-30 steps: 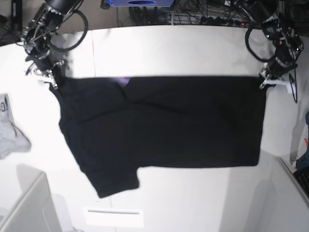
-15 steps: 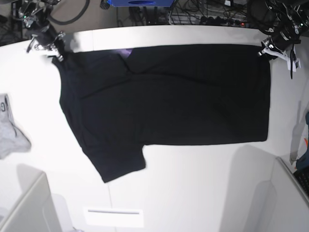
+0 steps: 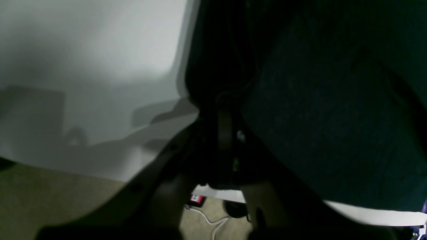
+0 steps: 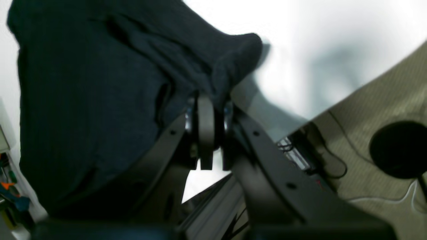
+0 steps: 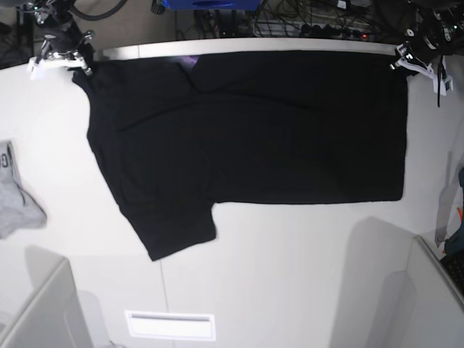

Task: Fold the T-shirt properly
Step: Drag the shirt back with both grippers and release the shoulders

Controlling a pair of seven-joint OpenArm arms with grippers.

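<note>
Pinching the far corners of the T-shirt: right gripper clamping the shoulder corner, left gripper clamping the hem corner, jaws closed on black fabric in both wrist views. Stretching flat across the far half of the table, one sleeve pointing toward the near edge. Lying well apart at the table's side, a grey cloth.

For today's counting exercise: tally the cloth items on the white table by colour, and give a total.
Black T-shirt: 1
Grey cloth: 1
Total: 2
</note>
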